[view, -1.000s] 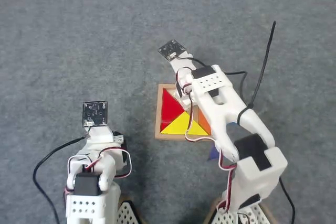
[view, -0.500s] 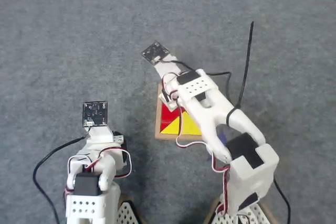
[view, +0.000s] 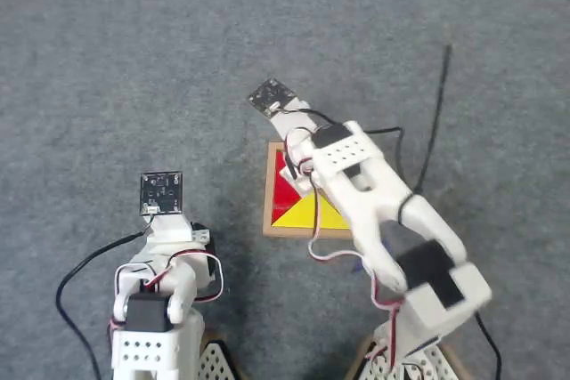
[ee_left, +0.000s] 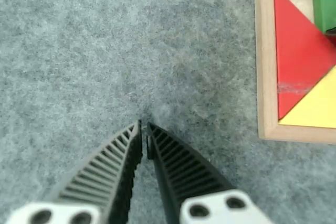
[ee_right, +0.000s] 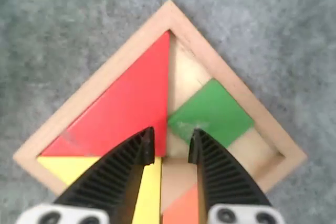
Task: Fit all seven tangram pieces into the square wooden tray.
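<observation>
The square wooden tray (ee_right: 102, 77) lies directly under the right gripper (ee_right: 170, 134), with one of its corners pointing away beyond the fingertips. Inside it, a large red triangle (ee_right: 131, 103) fills the side by one finger, its long straight edge running out through the gap between the two fingers. A green square piece (ee_right: 212, 113) lies on the other side, one corner reaching in close to the second fingertip. A strip of bare wood floor (ee_right: 184, 72) shows beyond the green square, between it and the red triangle. A yellow triangle (ee_right: 149, 187) and an orange piece (ee_right: 181, 208) lie further back, under and between the fingers. The right gripper's ridged black fingers (ee_right: 197, 145) stand a little apart, with a narrow gap between them and nothing held in it. In the high view the white right arm (view: 374, 193) stretches over the tray (view: 268, 211), covering much of it, while the red triangle (view: 285, 195) and the yellow triangle (view: 307, 211) show beside it. The left gripper (ee_left: 143, 125) hangs over the grey fabric surface (ee_left: 79, 40), its fingers pressed almost together and holding nothing. The tray (ee_left: 265, 77) lies ahead of those fingertips and off to one side, well apart from them. In the high view the left arm (view: 160, 264) sits folded near its base, away from the tray.
</observation>
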Tool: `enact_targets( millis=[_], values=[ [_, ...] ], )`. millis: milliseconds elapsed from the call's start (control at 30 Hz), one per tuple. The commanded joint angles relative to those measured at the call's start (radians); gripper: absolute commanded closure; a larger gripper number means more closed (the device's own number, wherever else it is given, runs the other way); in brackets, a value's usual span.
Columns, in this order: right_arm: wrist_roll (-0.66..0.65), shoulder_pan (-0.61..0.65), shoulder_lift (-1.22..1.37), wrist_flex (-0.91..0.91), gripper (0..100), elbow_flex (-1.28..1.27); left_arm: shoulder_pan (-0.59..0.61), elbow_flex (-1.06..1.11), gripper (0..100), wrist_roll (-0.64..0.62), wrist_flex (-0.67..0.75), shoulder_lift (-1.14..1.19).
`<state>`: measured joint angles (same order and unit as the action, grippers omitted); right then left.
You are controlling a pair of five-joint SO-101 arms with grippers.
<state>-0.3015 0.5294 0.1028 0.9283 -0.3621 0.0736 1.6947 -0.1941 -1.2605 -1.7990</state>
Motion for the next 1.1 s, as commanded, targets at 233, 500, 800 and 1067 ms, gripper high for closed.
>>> enact_targets(
  millis=[233,500,800,1067],
  values=[
    [0.037,-0.048,-0.189,-0.081,87.9,-0.124,0.006,-0.012,99,0.011,-0.002,-0.02],
    [0.087,-0.044,-0.012,-0.012,86.3,-0.009,0.006,-0.012,99,0.011,-0.002,-0.02],
    [0.376,0.004,0.099,0.061,76.0,0.23,0.006,-0.012,99,0.011,-0.002,-0.02],
    [0.416,-0.036,0.271,0.064,75.7,0.316,0.006,-0.012,99,0.011,-0.002,-0.02]
  ],
)
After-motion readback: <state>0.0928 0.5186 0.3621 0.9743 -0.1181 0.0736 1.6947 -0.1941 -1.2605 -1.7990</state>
